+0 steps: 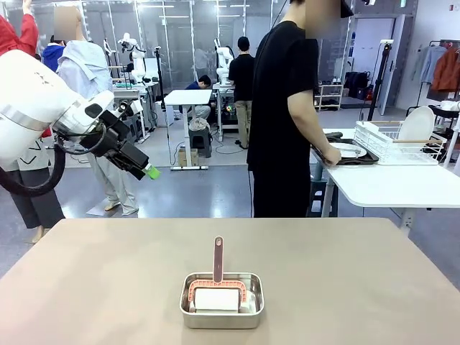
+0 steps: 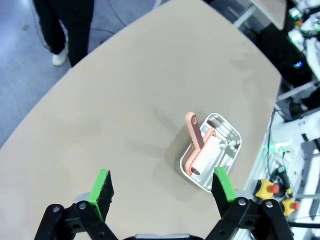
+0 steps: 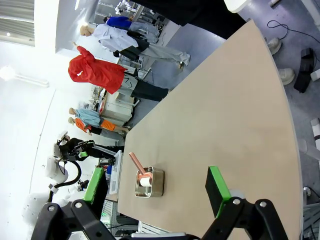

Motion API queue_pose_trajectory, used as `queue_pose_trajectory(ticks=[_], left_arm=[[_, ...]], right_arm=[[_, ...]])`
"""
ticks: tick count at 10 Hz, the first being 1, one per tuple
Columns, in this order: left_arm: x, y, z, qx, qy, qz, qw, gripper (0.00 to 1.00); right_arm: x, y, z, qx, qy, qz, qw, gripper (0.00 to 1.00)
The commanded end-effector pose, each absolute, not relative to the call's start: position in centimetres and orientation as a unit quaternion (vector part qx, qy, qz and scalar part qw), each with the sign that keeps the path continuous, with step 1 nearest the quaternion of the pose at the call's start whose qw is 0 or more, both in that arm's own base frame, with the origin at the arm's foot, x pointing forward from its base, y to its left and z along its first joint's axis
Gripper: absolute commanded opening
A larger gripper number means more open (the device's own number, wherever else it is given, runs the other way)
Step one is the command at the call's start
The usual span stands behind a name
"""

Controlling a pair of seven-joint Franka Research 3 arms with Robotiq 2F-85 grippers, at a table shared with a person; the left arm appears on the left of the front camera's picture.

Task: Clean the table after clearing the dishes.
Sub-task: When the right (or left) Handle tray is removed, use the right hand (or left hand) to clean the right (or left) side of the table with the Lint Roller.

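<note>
Front view: my left claw (image 1: 149,171) hangs in the air above the far left part of the table top, green tips pointing down to the right. From this side I cannot judge the gap between the fingers. A small steel pan (image 1: 221,310) sits at the middle of the near edge with a pink-handled roller (image 1: 218,260) sitting in it, the handle sticking up. Beyond the far edge a person in black (image 1: 284,108) is turned to a white side table (image 1: 388,183). Their hand (image 1: 332,159) is at a dark tray (image 1: 359,159) there that carries a white plate (image 1: 348,151), next to a wire rack (image 1: 395,144).

Left wrist view: my left claw (image 2: 162,186) is spread wide, holding nothing, green pads (image 2: 102,187) apart over bare table (image 2: 125,100). The pan (image 2: 227,145) with its roller (image 2: 197,145) lies near the table's edge, just past my one finger.

Right wrist view: my right claw (image 3: 156,186) is also wide and holds nothing. It looks along the table (image 3: 225,100) from off one end. The pan (image 3: 156,187) shows far off between my fingers, near one long edge, the roller handle (image 3: 136,162) sticking up out of it.
</note>
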State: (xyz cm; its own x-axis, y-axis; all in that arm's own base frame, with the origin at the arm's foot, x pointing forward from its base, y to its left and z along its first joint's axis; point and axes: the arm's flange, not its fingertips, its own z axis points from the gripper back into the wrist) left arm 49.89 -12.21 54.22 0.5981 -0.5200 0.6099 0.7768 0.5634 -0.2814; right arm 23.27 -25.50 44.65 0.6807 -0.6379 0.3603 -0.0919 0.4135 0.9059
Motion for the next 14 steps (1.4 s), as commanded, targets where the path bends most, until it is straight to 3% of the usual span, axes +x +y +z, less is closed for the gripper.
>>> queue_pose_trajectory(ticks=[1, 4, 7, 11, 14], left_arm=[[52.5, -17.6, 54.3, -0.231, -0.194, -0.489, 0.819, 1.0], [54.6, -24.3, 52.6, -0.217, -0.134, -0.577, 0.776, 1.0], [55.5, -31.8, 50.2, -0.139, -0.051, -0.673, 0.725, 1.0], [55.7, -36.1, 46.1, -0.133, 0.019, -0.705, 0.696, 1.0], [56.2, -37.2, 43.8, -0.128, 0.036, -0.726, 0.675, 1.0]], right_arm=[[23.4, -25.5, 44.8, 0.511, -0.364, -0.179, 0.758, 1.0], [23.4, -25.5, 44.8, 0.511, -0.364, -0.179, 0.758, 1.0], [23.4, -25.5, 44.8, 0.511, -0.364, -0.179, 0.758, 1.0], [23.4, -25.5, 44.8, 0.511, -0.364, -0.179, 0.758, 1.0], [23.4, -25.5, 44.8, 0.511, -0.364, -0.179, 0.758, 1.0]])
